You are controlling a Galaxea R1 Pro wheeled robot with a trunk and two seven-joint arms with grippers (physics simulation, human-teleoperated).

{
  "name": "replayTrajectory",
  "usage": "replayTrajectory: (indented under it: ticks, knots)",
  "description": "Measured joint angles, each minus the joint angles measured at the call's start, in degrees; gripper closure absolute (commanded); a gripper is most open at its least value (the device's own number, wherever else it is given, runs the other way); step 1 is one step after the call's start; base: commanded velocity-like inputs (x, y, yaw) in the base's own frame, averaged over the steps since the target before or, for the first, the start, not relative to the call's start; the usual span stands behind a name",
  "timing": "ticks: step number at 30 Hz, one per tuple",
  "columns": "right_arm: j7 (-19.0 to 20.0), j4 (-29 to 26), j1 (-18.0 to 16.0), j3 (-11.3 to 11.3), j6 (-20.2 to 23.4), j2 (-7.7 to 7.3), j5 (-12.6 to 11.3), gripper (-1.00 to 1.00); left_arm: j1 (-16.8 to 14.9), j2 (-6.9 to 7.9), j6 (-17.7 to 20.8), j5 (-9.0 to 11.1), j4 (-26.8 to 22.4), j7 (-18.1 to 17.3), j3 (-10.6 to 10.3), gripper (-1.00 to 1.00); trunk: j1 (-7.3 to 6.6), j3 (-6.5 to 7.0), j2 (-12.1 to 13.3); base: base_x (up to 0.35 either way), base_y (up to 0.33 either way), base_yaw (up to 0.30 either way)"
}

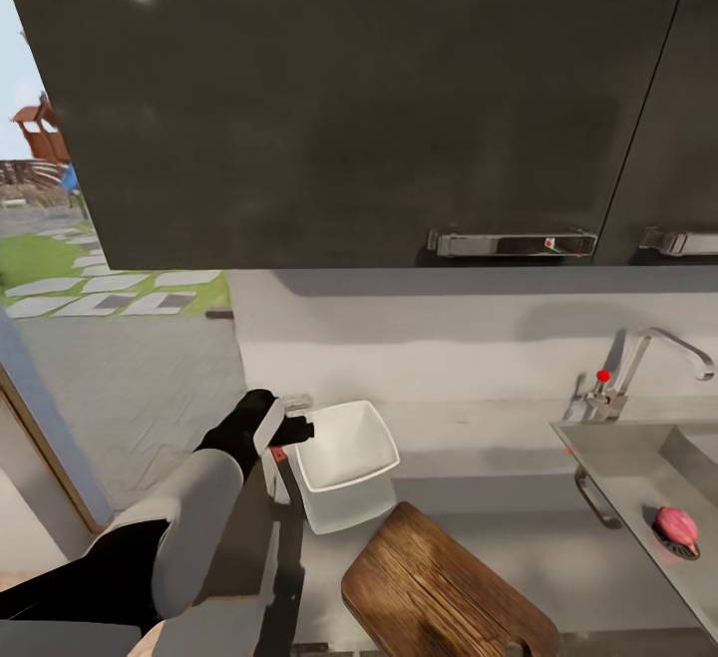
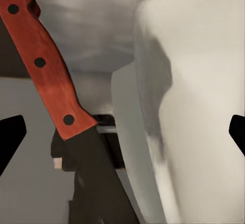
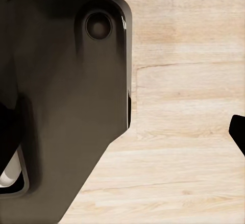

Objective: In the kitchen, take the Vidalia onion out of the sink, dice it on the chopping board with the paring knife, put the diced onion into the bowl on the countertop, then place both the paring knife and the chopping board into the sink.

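While onion point(image 1: 677, 528) waits in sink point(image 1: 638, 458), left end effector point(image 1: 289, 431) hovers wide open, empty, between knife point(image 2: 48, 63) and bowl point(image 1: 344, 463); right end effector's opening unclear.

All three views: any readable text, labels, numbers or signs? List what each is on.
No readable text in any view.
Cabinet handle: small red mark, too small to read as anything.
Tap: red knob, no lettering.
Knife handle: three dark rivets, no brand.
Bowl, board: blank.

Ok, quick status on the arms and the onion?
Left gripper at the bowl, fingers wide apart, paring knife between them, ungrasped. Onion in the sink. Chopping board bare.
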Motion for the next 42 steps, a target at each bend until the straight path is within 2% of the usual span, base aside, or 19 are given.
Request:
replayTrajectory:
  ticks: [7, 15, 42]
  knots:
    - [0.0, 0.0, 0.0, 0.0, 0.0, 0.0, 0.0, -1.0, 0.0, 0.0, 0.6, 0.0, 0.7, 0.5, -0.1, -1.0, 0.0, -0.49, 0.0, 0.0, 0.0, 0.0]
    - [0.0, 0.0, 0.0, 0.0, 0.0, 0.0, 0.0, -1.0, 0.0, 0.0, 4.0, 0.0, 0.8, 0.2, -0.2, -1.0, 0.0, -0.95, 0.0, 0.0, 0.0, 0.0]
    - [0.0, 0.0, 0.0, 0.0, 0.0, 0.0, 0.0, -1.0, 0.0, 0.0, 4.2, 0.0, 0.8, 0.1, -0.2, -1.0, 0.0, -1.15, 0.0, 0.0, 0.0, 0.0]
